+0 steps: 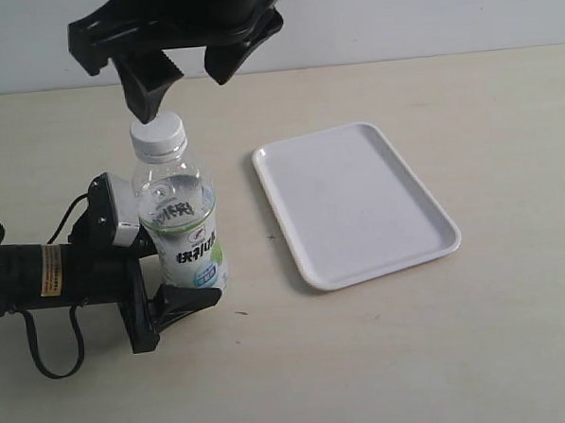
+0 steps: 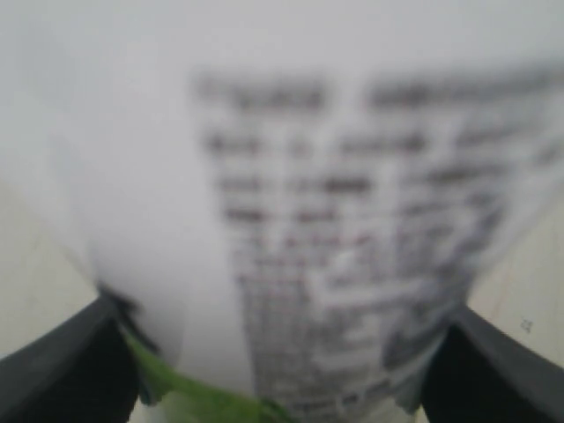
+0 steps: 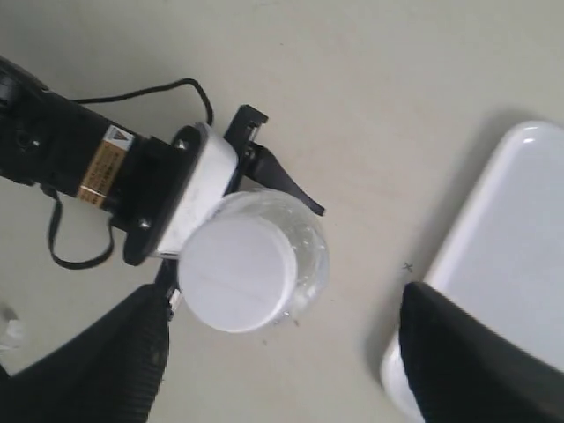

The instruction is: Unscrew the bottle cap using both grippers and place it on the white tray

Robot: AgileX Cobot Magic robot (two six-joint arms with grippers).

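The bottle (image 1: 179, 226) stands upright on the table, clear with a white-and-green label. Its white bottle cap (image 1: 157, 135) sits on the neck. My left gripper (image 1: 183, 269) is shut on the bottle's lower body from the left; the blurred label (image 2: 335, 220) fills the left wrist view between the black fingers (image 2: 62, 370). My right gripper (image 1: 186, 89) hangs open just above the cap. In the right wrist view the cap (image 3: 233, 273) lies close to one finger, off-centre in the open right gripper (image 3: 286, 304). The white tray (image 1: 358, 198) lies to the right of the bottle.
The left arm (image 1: 39, 276), black with a yellow sticker and a looping cable, lies low along the table at the left. The tray's corner (image 3: 520, 247) shows beside one right finger. The table's back edge meets a pale wall.
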